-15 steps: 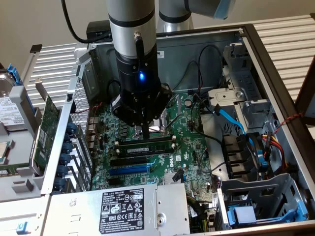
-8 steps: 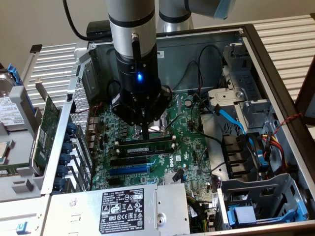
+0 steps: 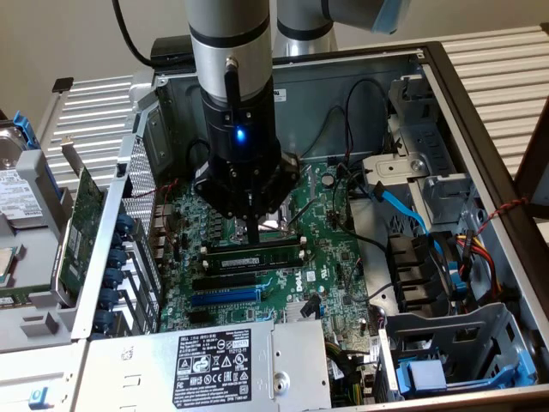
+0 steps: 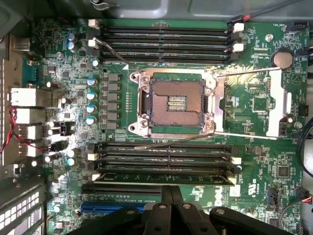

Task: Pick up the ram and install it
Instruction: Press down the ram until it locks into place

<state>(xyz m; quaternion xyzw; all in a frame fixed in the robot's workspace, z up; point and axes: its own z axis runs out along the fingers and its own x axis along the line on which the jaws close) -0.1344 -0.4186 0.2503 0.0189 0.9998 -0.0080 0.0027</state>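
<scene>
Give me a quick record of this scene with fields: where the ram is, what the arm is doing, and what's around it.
ram: lying along a black memory slot on the motherboard
gripper: directly above the ram's middle, at or near contact
CPU socket: open, empty
other slots: four beyond the socket, empty
power supply: near edge of case in the exterior view

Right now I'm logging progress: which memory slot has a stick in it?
The slot nearest the gripper, in the bank below the CPU socket: the ram lies along it. The others show bare black channels.
</scene>
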